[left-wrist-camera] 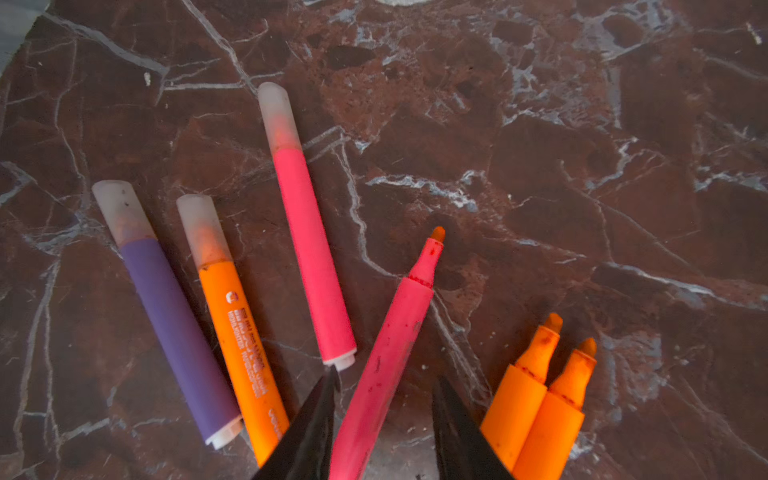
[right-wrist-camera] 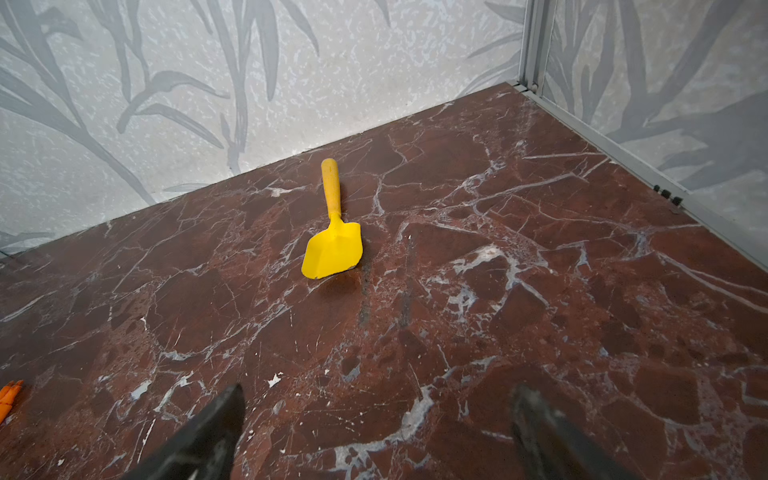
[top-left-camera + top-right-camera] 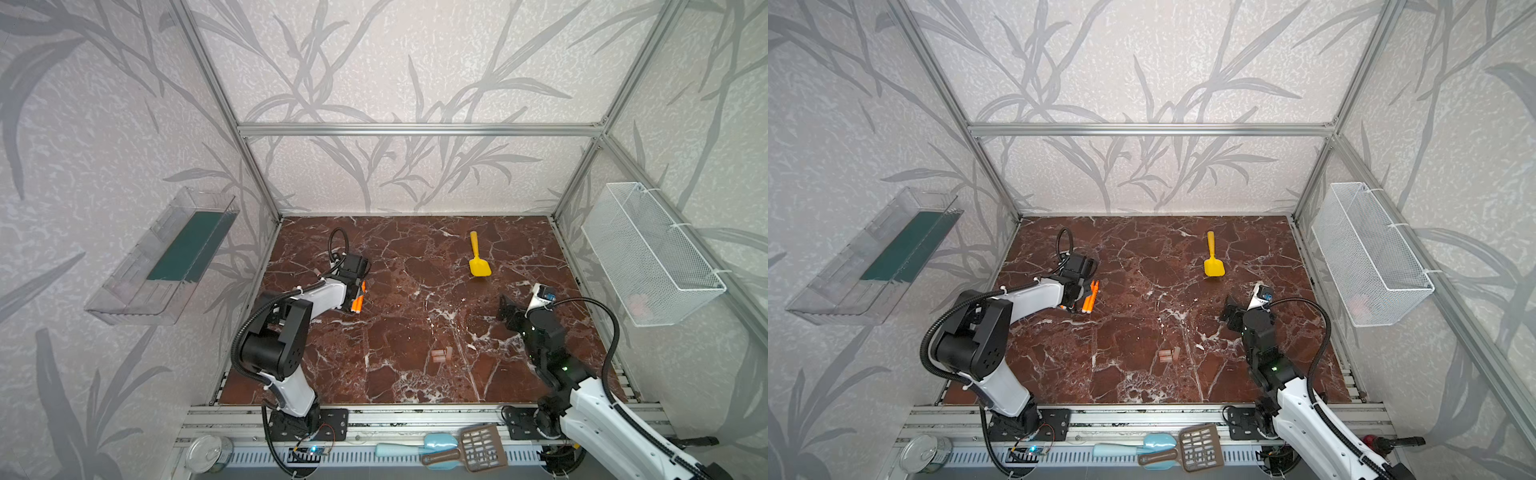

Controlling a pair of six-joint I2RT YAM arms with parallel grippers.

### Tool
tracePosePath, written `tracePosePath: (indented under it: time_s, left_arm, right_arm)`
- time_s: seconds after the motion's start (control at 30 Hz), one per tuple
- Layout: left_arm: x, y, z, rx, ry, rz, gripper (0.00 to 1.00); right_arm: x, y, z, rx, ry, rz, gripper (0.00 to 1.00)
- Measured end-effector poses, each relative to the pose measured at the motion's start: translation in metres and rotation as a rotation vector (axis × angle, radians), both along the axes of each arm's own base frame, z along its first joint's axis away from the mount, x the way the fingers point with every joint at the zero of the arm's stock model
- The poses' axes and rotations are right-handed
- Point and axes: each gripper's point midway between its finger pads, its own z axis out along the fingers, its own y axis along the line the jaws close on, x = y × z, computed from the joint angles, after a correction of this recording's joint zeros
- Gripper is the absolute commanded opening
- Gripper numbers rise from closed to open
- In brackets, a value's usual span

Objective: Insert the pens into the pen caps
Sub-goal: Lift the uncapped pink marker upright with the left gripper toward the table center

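- Pose, left gripper (image 1: pixel 386 375): low near left edge of table (image 3: pixel 415 316), tapered black jaws parted astride uncapped pink pen (image 1: pixel 395 332), not clamped.
- Capped pens (image 1: pixel 311 257): three matte cylinders alongside; uncapped orange pens (image 1: pixel 536 403) touching.
- Pen caps (image 3: pixel 441 355): translucent stubs, front middle, bare marble around.
- Right gripper (image 2: pixel 378 390): spread wide, empty.

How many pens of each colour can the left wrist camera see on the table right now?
Orange pens: 3
Pink pens: 2
Purple pen: 1
Total: 6
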Motion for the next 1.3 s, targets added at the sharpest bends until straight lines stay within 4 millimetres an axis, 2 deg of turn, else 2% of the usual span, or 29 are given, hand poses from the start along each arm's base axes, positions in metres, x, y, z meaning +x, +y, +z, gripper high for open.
tracePosePath:
  time_s: [0.13,0.4,0.53,0.83,1.3]
  left_arm:
    - [-0.001,-0.001,-0.003,-0.008,0.010,-0.001,0.41]
    - [-0.007,-0.001,-0.022,-0.012,0.063,0.014,0.41]
    - [-0.007,-0.003,-0.023,-0.025,0.061,0.016,0.41]
    - [-0.004,-0.009,-0.024,-0.061,0.054,0.008,0.26]
    - [-0.003,-0.011,-0.024,-0.071,0.051,0.003,0.12]
  right_arm:
    - [0.000,-0.001,0.000,0.001,-0.001,-0.002,0.97]
    - [0.000,0.000,0.000,0.005,0.000,0.005,0.97]
    - [0.000,0.000,0.001,0.008,-0.002,0.006,0.97]
    - [0.000,0.001,0.001,0.011,-0.004,0.012,0.97]
    - [0.000,0.000,0.001,0.012,-0.003,0.009,0.97]
